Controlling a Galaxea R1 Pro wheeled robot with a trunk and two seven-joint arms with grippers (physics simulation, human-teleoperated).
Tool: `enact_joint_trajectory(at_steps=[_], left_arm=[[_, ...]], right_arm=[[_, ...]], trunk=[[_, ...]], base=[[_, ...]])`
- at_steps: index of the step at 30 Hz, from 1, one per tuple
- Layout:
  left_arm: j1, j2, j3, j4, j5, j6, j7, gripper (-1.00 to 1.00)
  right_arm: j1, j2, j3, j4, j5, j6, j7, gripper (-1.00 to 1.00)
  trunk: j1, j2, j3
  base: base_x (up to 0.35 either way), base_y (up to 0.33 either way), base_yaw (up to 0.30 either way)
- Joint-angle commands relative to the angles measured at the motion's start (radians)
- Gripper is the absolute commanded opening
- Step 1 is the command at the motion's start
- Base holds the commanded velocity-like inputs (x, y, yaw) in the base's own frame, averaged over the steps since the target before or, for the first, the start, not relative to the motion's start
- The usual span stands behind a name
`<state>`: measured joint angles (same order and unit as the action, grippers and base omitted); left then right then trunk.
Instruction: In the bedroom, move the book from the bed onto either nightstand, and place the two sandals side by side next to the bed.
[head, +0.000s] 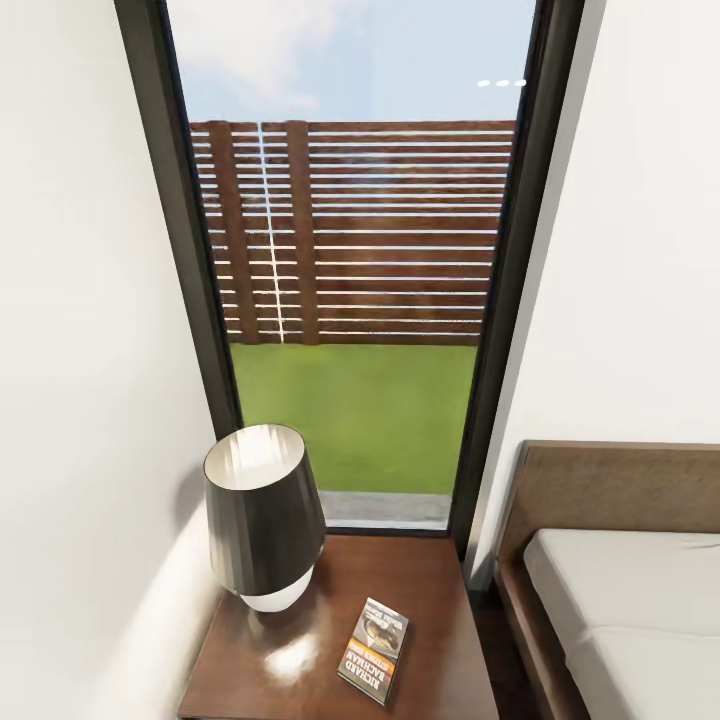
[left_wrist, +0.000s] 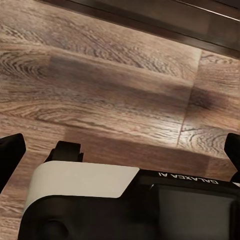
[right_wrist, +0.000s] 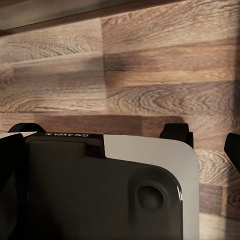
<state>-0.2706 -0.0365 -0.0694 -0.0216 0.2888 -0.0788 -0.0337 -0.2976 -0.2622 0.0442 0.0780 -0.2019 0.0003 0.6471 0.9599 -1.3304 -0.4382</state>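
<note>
The book (head: 375, 649) lies flat on the nightstand (head: 440, 620), near its front, cover up with the orange band and white lettering showing. To the right stands the bed (head: 625, 600), with its off-white mattress and dark wooden headboard (head: 620, 480). The blue sandals are out of view. My left gripper (left_wrist: 121, 152) hangs open over the wood-plank floor (left_wrist: 115, 95), its black fingertips (left_wrist: 10, 155) far apart with nothing between them. My right gripper (right_wrist: 121, 150) is likewise open above the floor (right_wrist: 165, 75), holding nothing.
A black-shaded lamp (head: 262, 515) with a white base stands on the nightstand's left half, close to the book. Behind it is a tall dark-framed window (head: 350, 300). White walls close in on both sides. My own base (left_wrist: 125, 205) shows under both grippers.
</note>
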Motion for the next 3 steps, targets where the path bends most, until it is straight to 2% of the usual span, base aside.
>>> enact_joint_trajectory(at_steps=[1, 3], left_arm=[[-0.001, 0.000, -0.007, 0.002, 0.010, -0.004, -0.003, 1.00], [-0.001, 0.000, -0.007, 0.002, 0.010, -0.004, -0.003, 1.00]], right_arm=[[-0.002, 0.000, 0.005, 0.003, -0.010, 0.000, 0.005, 1.00], [-0.002, 0.000, 0.005, 0.003, -0.010, 0.000, 0.005, 1.00]], trunk=[[0.000, -0.001, -0.001], [0.000, -0.001, -0.001]], base=[[0.000, 0.000, 0.000], [0.000, 0.000, 0.000]])
